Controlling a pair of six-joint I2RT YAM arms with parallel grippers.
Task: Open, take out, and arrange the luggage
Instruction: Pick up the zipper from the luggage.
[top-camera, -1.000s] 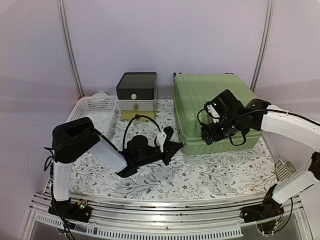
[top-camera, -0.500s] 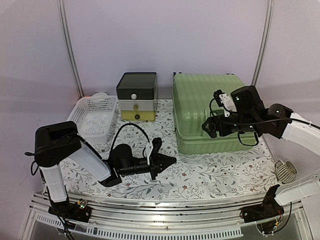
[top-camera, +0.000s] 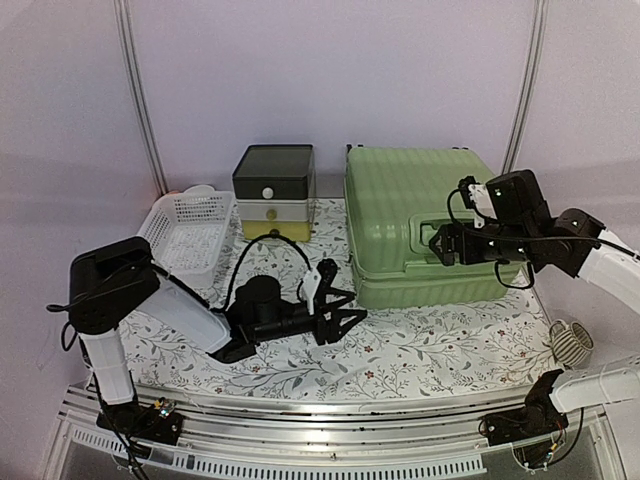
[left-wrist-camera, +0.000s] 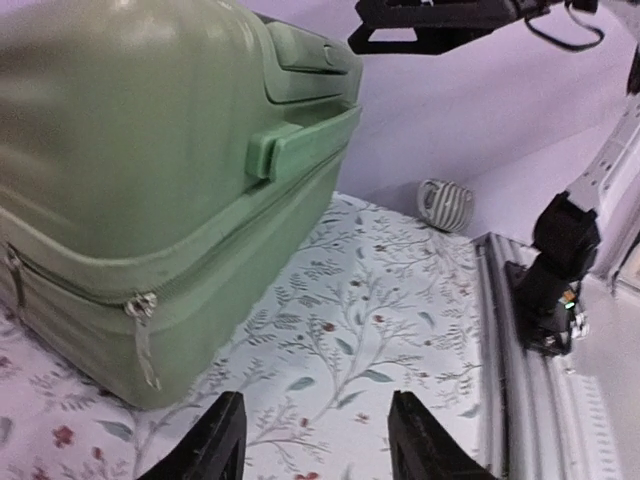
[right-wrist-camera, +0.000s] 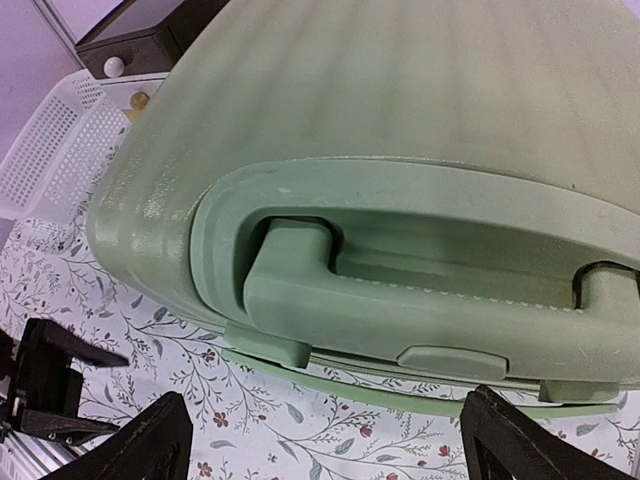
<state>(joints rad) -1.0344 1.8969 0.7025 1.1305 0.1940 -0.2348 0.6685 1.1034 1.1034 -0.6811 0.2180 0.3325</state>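
The luggage is a large light-green ribbed suitcase lying flat and closed at the back right of the table. Its zipper pull hangs at the near corner in the left wrist view. My left gripper hovers above the tablecloth just in front of that corner, open, with nothing between its fingers. My right gripper hovers over the suitcase's front side, open wide. In the right wrist view the recessed handle sits just beyond the right gripper, with nothing held.
A dark-lidded white-and-yellow drawer box stands left of the suitcase. A white mesh basket sits at the far left. A striped coiled object lies at the right table edge. A floral cloth covers the table.
My left gripper has gone from shut to open. The right gripper has moved right along the suitcase's front side.
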